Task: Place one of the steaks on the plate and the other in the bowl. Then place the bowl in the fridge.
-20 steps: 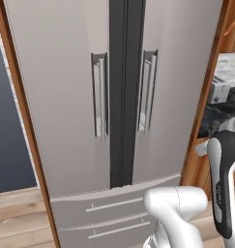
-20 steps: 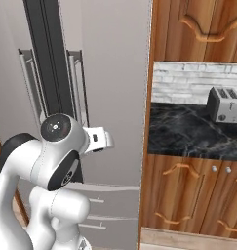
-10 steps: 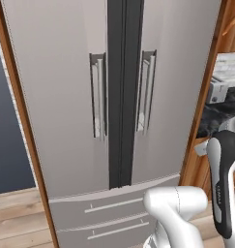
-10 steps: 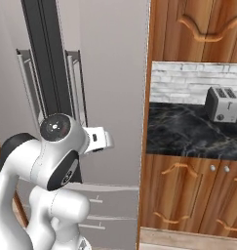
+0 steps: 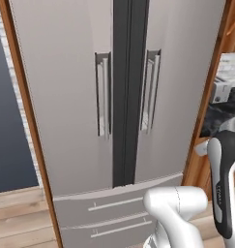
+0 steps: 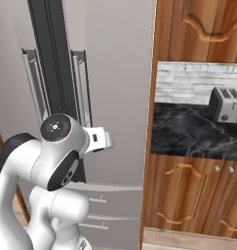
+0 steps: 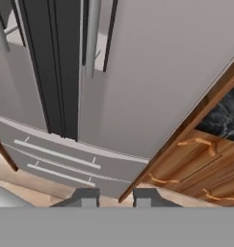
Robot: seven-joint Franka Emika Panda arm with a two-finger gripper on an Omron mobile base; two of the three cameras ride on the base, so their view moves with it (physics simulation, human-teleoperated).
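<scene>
The tall grey fridge (image 5: 66,97) stands closed right in front of me, with two vertical bar handles (image 5: 103,94) beside the dark centre seam and two drawers (image 5: 109,208) below. In the hand view my gripper (image 7: 116,197) points at the fridge's lower right door (image 7: 147,72); its fingertips (image 7: 85,195) stand a small gap apart with nothing between them. My arm is folded close to the base, well short of the doors. The steaks, the plate and the bowl are out of view.
A wooden side panel (image 6: 149,146) borders the fridge on the right. Beyond it lie a black marble counter (image 6: 198,132) with a toaster (image 6: 226,104) and wooden cabinet doors (image 6: 193,195). A dark wall (image 5: 10,121) is on the left, above wooden floor (image 5: 17,218).
The whole picture has shifted a little in both base views, so the base has moved slightly. The arm holds the same folded pose and the fridge stays closed.
</scene>
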